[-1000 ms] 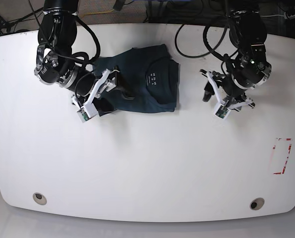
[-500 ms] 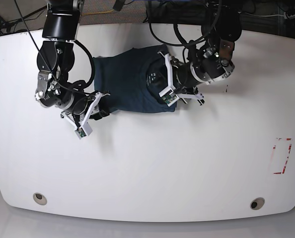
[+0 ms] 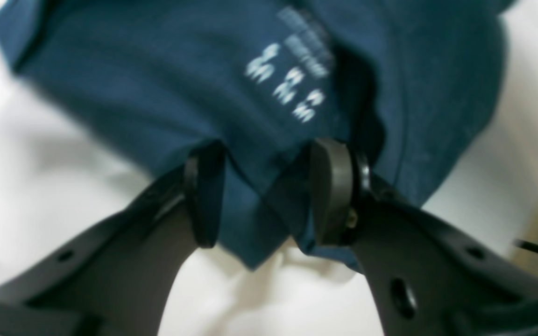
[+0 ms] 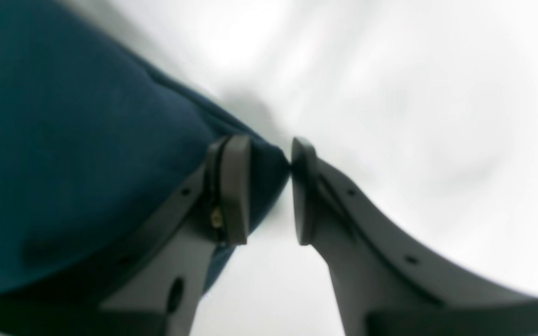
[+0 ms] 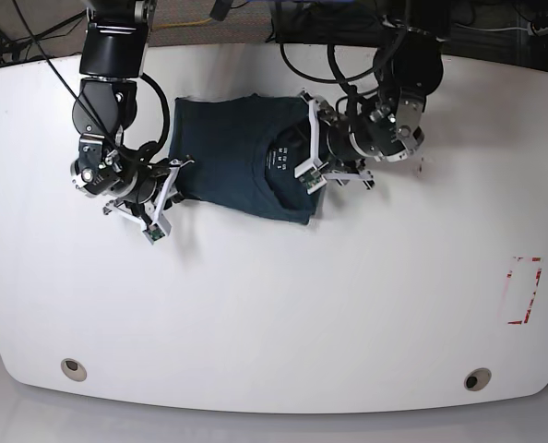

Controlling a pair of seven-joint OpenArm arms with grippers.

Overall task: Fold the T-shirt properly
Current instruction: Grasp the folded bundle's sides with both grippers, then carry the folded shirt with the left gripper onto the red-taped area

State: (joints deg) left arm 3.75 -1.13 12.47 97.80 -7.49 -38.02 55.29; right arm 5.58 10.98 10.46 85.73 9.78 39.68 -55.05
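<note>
Base view: on its left side the right gripper (image 5: 168, 189) sits at the left edge of the T-shirt (image 5: 228, 152), its fingertips lost against the dark cloth there. The right wrist view settles it: the jaws stand a narrow gap apart with a corner of the T-shirt (image 4: 77, 140) lying between them, touching the inner face of the far finger; whether they actually pinch the cloth cannot be told. That picture is soft with blur.

The T-shirt lies folded into a rough rectangle on the white table (image 5: 274, 305), toward the far edge, between the two arms. A small white printed mark (image 5: 282, 157) shows near its right side.

On the right of the base view the left gripper (image 5: 308, 171) is at the shirt's right edge. In the left wrist view, also blurred, its jaws are partly open and straddle a fold of the T-shirt (image 3: 166, 93), cloth bunched between the pads, not yet clamped. The printed mark (image 3: 292, 88) is unreadable.

A red-outlined marking (image 5: 523, 291) sits near the table's right edge; two round holes (image 5: 72, 368) lie along the near edge.

Half a second ago the shirt's lower edge lay about where it does now; both grippers have since drawn inward.
</note>
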